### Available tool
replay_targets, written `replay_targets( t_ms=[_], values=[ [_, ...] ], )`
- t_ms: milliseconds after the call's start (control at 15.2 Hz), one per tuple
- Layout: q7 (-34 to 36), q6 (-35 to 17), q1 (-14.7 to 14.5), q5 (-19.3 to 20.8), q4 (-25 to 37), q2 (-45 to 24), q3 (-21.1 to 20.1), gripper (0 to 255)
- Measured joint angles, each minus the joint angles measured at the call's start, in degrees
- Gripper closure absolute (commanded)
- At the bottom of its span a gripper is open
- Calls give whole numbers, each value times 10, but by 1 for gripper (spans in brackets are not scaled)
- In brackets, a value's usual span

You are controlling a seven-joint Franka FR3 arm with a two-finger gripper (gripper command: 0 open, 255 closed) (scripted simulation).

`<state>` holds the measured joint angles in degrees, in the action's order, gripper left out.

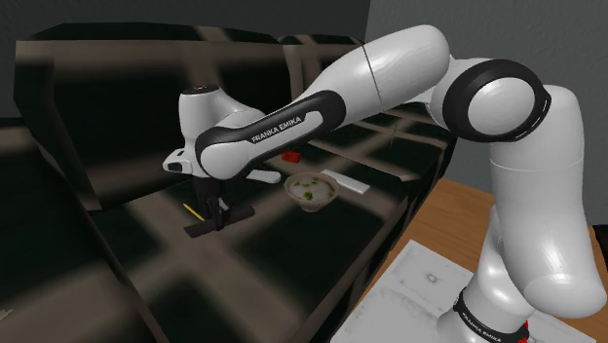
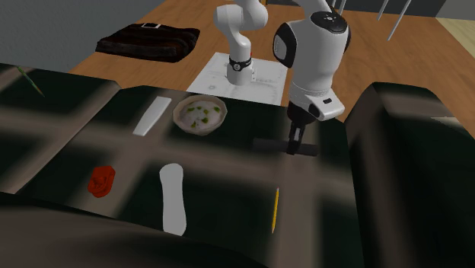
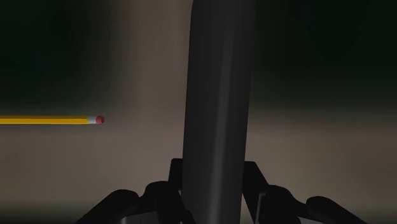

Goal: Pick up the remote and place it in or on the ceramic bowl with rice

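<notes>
Hand: you have the gripper (image 1: 212, 214) (image 2: 295, 144) (image 3: 216, 177) clamped on the remote (image 1: 240, 212) (image 2: 266, 142) (image 3: 219, 76); in the wrist view both black fingers (image 3: 256, 179) press against its sides

Remote: a long dark grey bar; you hold it near its middle, and it runs crosswise under the hand, low over the sofa seat (image 1: 292, 253) (image 2: 228, 164); you cannot tell whether it rests on the cushion or hangs just above it

Bowl: the bowl (image 1: 312, 189) (image 2: 200, 114) sits on the same seat, with white rice and green bits in it; it lies apart from the remote, toward the shoulder view's right

Pencil: a yellow pencil (image 1: 191, 210) (image 2: 275, 209) (image 3: 44, 119) lies near the gripper, its red eraser end pointing at the remote without touching it

Other things: a flat white slab (image 1: 351, 182) (image 2: 151, 116) lies just beside the bowl; a red object (image 1: 290, 155) (image 2: 101, 180) and a long white rounded piece (image 2: 173, 199) lie farther along the cushion

Arm: your white arm (image 1: 390, 73) (image 2: 316, 46) reaches from the stand (image 1: 429, 278) over the sofa's edge
</notes>
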<state>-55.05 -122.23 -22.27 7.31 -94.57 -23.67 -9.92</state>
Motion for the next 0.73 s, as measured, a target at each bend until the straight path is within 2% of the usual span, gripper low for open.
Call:
replay_targets(
  t_ms=[726],
  values=[
    [-7,73,1,-8,48,26,-3,255]
  ],
)
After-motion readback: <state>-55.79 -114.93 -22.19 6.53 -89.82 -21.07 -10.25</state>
